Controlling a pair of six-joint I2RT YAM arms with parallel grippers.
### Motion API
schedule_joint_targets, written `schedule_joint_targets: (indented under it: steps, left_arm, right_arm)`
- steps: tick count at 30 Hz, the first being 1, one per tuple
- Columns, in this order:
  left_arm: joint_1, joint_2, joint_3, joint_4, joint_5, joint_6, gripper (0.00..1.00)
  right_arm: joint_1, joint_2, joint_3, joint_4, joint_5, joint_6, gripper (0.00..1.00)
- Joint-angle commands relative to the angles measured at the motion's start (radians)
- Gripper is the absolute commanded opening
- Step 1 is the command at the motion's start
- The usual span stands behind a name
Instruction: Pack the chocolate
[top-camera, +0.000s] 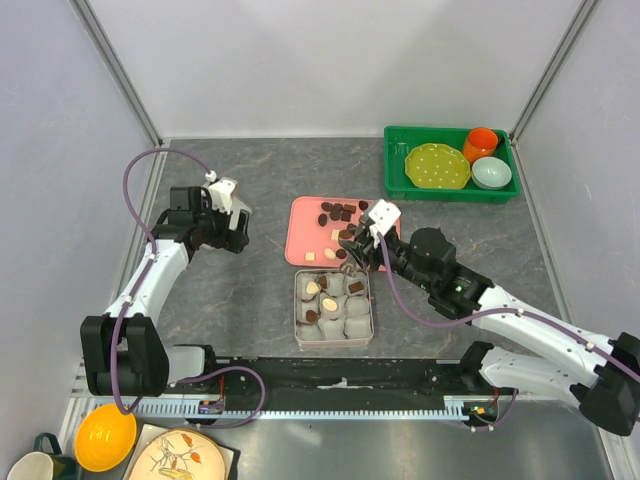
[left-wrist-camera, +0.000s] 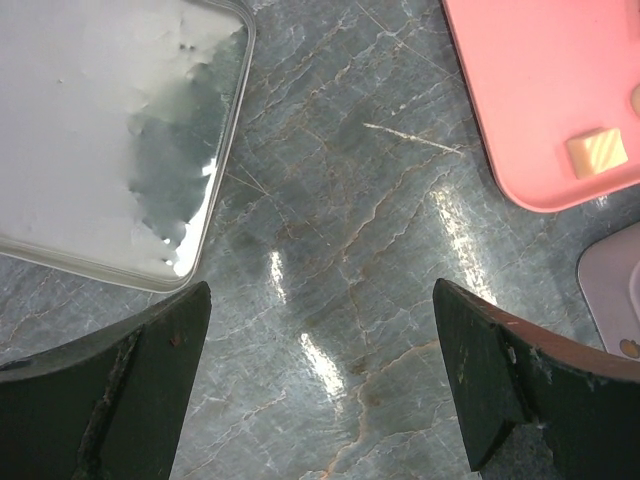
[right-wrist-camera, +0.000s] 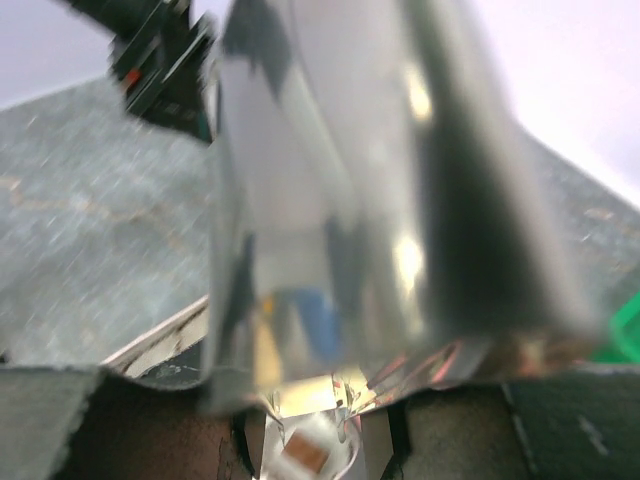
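Chocolate (top-camera: 340, 211): most dark and cream pieces lie loose on the pink tray (top-camera: 303, 215). A few sit in paper cups (top-camera: 345, 322) in the tin (top-camera: 296, 310) just in front of it.
Right gripper (top-camera: 357, 245): high over the tray's near right corner, above dark pieces. The blurred shiny tongs it holds fill its wrist view, so you cannot tell whether they pinch a piece.
Left gripper (left-wrist-camera: 322, 300): spread wide, holding nothing, over the counter (top-camera: 240, 300) left of the tray.
Step, likely: picking one piece for a cup.
Do it well: centre the tongs' tips on a single piece, clear of its neighbours. Close gently, lift straight, and lower it into an empty cup before letting go.
Risk: nudging pieces off the tray edge.
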Motion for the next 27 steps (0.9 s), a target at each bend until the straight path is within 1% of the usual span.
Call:
schedule_joint_targets:
  steps: [1,4,11,21,26,27]
  left_arm:
    - [-0.003,-0.011,-0.018,0.051,0.040,0.046,0.99]
    - [-0.004,-0.006,-0.026,0.054,0.040,0.052,0.99]
    - [-0.006,-0.002,-0.026,0.060,0.026,0.052,0.99]
    - [-0.008,-0.002,-0.025,0.060,0.018,0.049,0.99]
    - [-0.008,-0.011,-0.029,0.062,0.014,0.049,0.99]
    - [-0.008,-0.011,-0.029,0.062,0.011,0.049,0.99]
  right_arm:
    - [0.040,-0.059,-0.007,-0.147,0.012,0.031,0.41]
    - [0.052,-0.078,-0.021,-0.181,0.009,0.042,0.42]
    - [0.071,-0.070,-0.046,-0.165,0.003,0.058,0.45]
    - [0.097,-0.059,-0.060,-0.144,-0.013,0.065,0.54]
    - [0.104,-0.070,-0.052,-0.133,0.013,0.063,0.53]
    - [0.103,-0.072,-0.049,-0.127,0.042,0.057,0.53]
